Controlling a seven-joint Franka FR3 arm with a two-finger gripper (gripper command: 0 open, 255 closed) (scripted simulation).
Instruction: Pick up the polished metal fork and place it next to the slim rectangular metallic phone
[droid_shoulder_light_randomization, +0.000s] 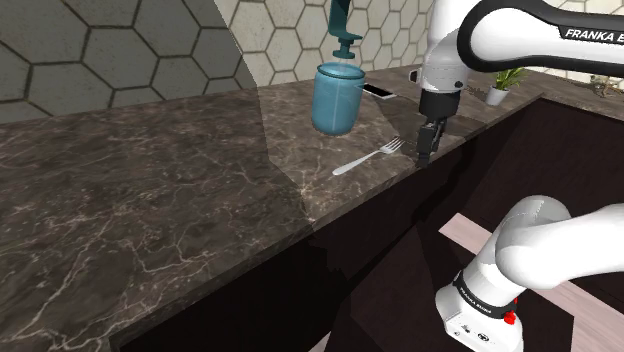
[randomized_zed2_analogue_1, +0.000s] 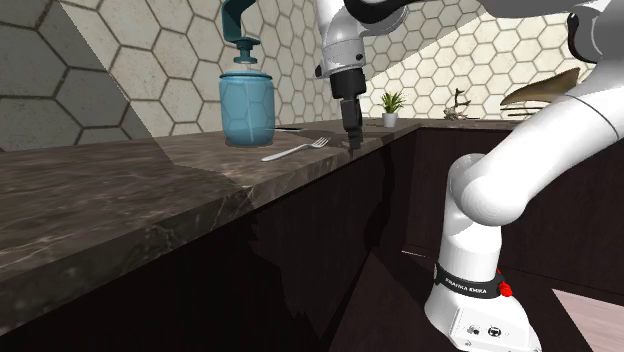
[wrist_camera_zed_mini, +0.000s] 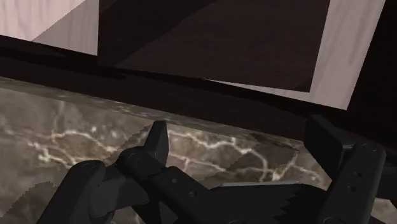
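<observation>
A silvery fork (droid_shoulder_light_randomization: 368, 158) (randomized_zed2_analogue_1: 297, 150) lies flat on the dark marble counter (droid_shoulder_light_randomization: 150, 190), close to its front edge. Its tines point toward my gripper (droid_shoulder_light_randomization: 424, 155) (randomized_zed2_analogue_1: 352, 138). The gripper hangs fingers-down just above the counter's edge, a short way past the tines and apart from them. In the wrist view the gripper (wrist_camera_zed_mini: 242, 137) is open, with only marble and the counter's edge between the fingers (wrist_camera_zed_mini: 158, 137). A slim dark phone (droid_shoulder_light_randomization: 378, 92) lies farther back on the counter, just to the right of the teal jar.
A tall teal jar (droid_shoulder_light_randomization: 337, 98) (randomized_zed2_analogue_1: 246, 105) with a lid stands between the fork and the hexagon-tiled wall. A small potted plant (droid_shoulder_light_randomization: 497, 90) (randomized_zed2_analogue_1: 390, 105) sits at the counter's far end. The counter drops off to dark cabinets below the gripper.
</observation>
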